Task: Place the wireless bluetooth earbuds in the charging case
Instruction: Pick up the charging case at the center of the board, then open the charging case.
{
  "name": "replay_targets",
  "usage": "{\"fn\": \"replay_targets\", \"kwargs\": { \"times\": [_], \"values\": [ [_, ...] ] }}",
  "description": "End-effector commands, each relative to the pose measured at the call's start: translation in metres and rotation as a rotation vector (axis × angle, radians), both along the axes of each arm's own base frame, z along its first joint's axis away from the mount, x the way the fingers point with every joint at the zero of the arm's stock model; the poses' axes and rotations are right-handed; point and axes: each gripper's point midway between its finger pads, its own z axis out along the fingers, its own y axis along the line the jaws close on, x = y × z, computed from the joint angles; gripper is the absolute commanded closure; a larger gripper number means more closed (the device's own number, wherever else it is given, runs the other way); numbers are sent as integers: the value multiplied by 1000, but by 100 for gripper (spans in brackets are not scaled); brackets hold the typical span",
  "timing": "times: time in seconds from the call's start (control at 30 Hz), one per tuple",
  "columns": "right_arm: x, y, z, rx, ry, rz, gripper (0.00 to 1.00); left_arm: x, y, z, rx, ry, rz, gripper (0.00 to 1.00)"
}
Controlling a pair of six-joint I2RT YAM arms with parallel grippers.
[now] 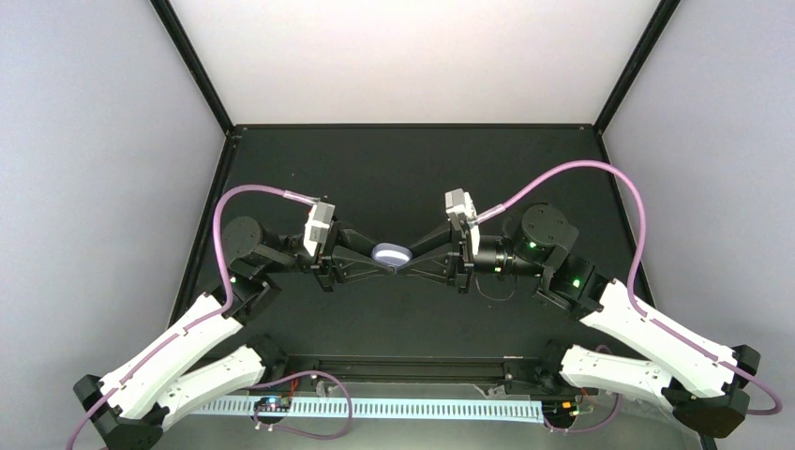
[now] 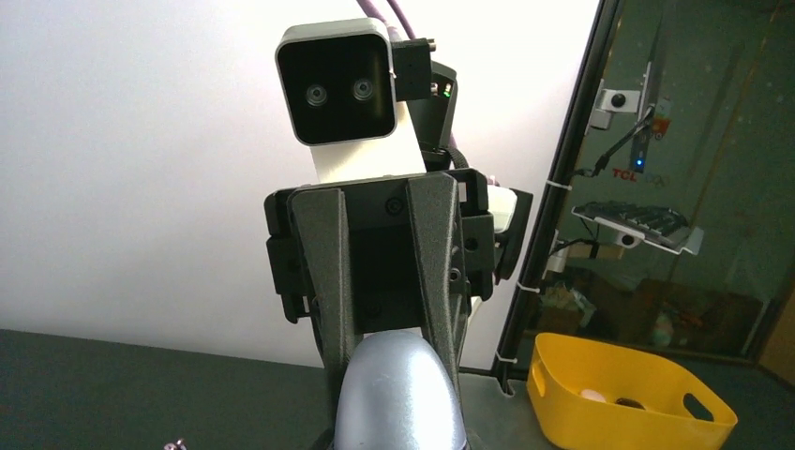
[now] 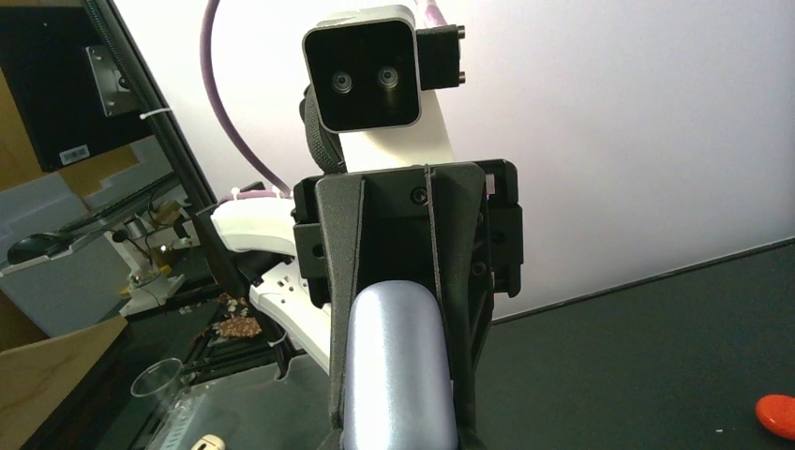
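Meeting over the middle of the desk (image 1: 403, 169), the left gripper (image 1: 382, 263) and right gripper (image 1: 403, 264) each pinch the lavender charging case (image 1: 392, 251) from opposite ends, fingers closed narrowly against its sides.

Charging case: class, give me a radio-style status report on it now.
Left gripper, right gripper both shut on charging case. Red-orange object at edge of right wrist view. No obstruction seen.
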Motion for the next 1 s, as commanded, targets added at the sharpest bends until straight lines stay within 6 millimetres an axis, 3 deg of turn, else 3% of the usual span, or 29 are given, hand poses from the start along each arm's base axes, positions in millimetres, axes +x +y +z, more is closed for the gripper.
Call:
{"fn": "replay_targets", "kwargs": {
  "times": [0.0,0.17,0.27,0.73,0.97],
  "values": [
    [1,-2,7,28,-10,-13,73,-8,4,16,-37,-56,-12,95],
    [7,-8,11,12,-32,-68,47,-7,4,14,-27,-68,-6,98],
    [13,-11,10,-15,-42,-114,39,-8,4,13,-25,-76,-9,98],
    [37,-16,10,-26,-13,-256,33,-13,5,8,-9,-111,-19,99],
    [49,-26,19,9,8,-344,33,-14,6,3,6,-123,-5,99]
  ]
}}
